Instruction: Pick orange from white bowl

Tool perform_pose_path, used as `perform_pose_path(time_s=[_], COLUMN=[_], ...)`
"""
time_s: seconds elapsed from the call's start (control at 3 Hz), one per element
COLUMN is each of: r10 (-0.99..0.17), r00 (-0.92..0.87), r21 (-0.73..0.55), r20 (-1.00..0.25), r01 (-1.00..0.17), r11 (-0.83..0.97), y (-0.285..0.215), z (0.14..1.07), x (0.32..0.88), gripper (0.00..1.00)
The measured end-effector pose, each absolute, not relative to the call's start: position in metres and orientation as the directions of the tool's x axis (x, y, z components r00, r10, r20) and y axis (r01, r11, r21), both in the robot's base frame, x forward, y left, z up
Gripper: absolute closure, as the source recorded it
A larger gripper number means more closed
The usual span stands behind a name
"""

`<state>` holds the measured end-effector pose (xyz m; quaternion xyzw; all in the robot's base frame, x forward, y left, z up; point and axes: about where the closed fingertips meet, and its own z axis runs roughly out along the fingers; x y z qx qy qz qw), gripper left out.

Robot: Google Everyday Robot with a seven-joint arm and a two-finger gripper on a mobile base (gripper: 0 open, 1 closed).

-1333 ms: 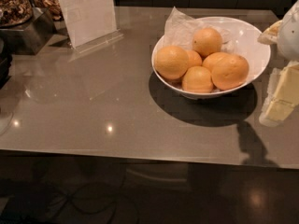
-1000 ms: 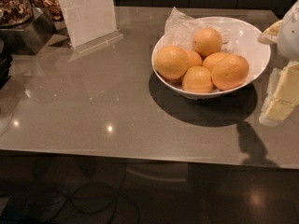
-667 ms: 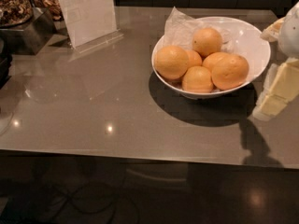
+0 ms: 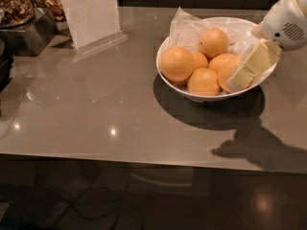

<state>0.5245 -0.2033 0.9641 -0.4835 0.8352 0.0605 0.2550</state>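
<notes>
The white bowl [image 4: 168,75] stands on the grey table at the right and holds several oranges. The orange [image 4: 221,68], large and slightly oblong, lies at the bowl's right front, beside a big round one [image 4: 177,63] at the left and smaller ones at the front [image 4: 204,81] and back [image 4: 213,42]. My gripper [image 4: 249,66], cream-coloured below a white wrist [image 4: 288,18], reaches in from the right. It hangs over the bowl's right side, right in front of the orange, and hides part of it.
Crumpled white paper [image 4: 184,25] lines the back of the bowl. An upright sign holder [image 4: 91,13] stands at the back left, with dark trays of food [image 4: 17,6] beyond it. The table's front edge [image 4: 120,157] runs across the lower view.
My gripper has moved left and back from beside the bowl to over its right side, now covering part of the orange. The oranges and bowl have not moved.
</notes>
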Motion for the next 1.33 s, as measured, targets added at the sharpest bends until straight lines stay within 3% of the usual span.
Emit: perform_pose_path(time_s=[1.33], r10=[-0.671], r00=[-0.515], r21=[-0.082], r20=[-0.533], r01=[-0.758], r11=[0.647], y=[-0.208], z=[0.925], x=[0.541], gripper=[0.0])
